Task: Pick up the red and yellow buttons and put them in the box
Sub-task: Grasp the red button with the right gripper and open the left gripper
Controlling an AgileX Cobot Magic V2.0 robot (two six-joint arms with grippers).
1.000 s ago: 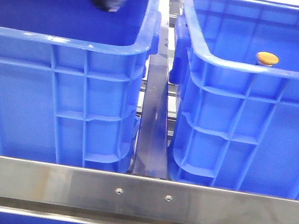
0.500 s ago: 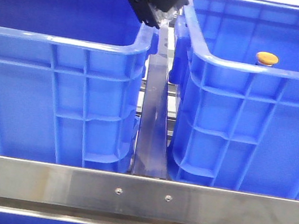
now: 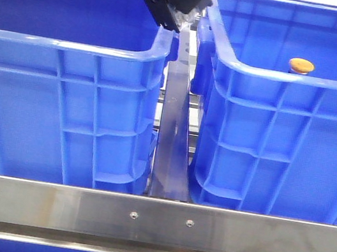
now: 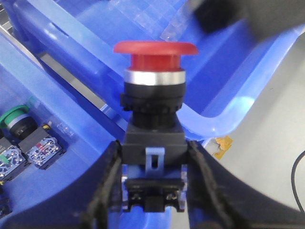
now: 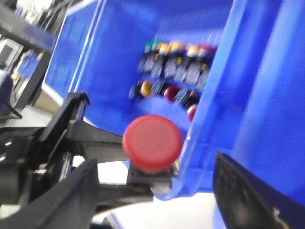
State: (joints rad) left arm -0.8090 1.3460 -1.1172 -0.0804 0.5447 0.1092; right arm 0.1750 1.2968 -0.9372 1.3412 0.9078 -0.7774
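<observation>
The red button has a red dome cap, a silver collar and a black body. My left gripper is shut on that body, cap pointing away from the wrist. In the front view the left gripper hangs high over the gap between two blue crates. The yellow button sits inside the right-hand box, just behind its front wall. My right gripper is open, and the held red button shows ahead of it, between its two fingers. The right gripper is partly in the front view, at the top right edge.
The left blue crate holds several other push buttons, among them a green one. A steel rail runs between the crates. A steel bar crosses in front of them.
One second ago my left arm was over the left crate. It swung right to the gap between the crates, and has stayed there for the last half second. The yellow button has not moved.
</observation>
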